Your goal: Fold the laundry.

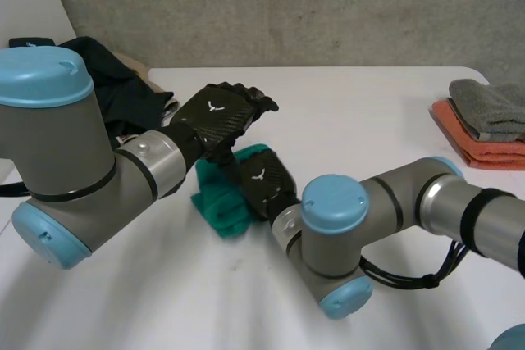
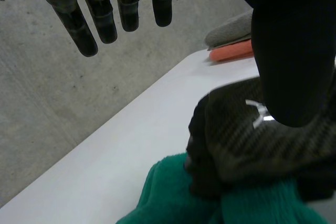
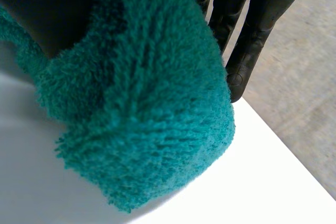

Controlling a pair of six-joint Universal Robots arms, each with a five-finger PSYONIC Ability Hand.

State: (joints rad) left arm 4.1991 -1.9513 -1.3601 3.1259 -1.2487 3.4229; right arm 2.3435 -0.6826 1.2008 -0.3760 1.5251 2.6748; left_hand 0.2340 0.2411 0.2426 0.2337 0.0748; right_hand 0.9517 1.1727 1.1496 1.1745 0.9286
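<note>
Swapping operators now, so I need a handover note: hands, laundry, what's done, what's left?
Left hand: open, fingers straight, holding nothing, just above the right hand.
Right hand: shut on the green towel, which is bunched between thumb and fingers, mid-table.
Done: grey towel folded and stacked on the folded orange towel at the table's right side.
Left: the green towel's fold is not finished. The dark clothes lie heaped at the far left corner, unfolded.
</note>
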